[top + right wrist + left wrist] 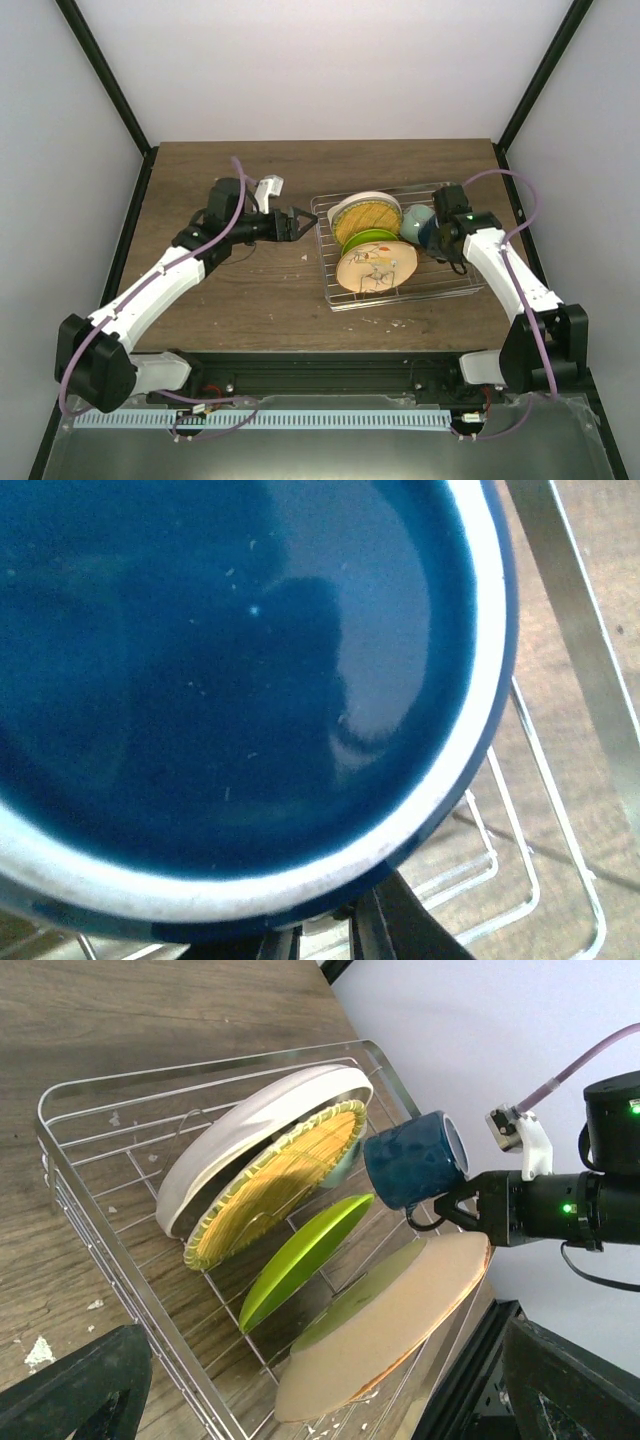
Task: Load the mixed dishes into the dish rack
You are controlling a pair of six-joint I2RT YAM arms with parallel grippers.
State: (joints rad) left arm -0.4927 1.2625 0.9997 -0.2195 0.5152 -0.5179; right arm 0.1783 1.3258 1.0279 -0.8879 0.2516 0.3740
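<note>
Right tool pinched tight on the dark blue mug (by its handle, it seems), holding it over the dish rack beside the standing plates; left tool gapes wide and empty over the desk, just left of the rack

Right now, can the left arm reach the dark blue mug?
Probably not: the right end effector holds the mug, and upright plates stand between it and the open left end effector.
</note>
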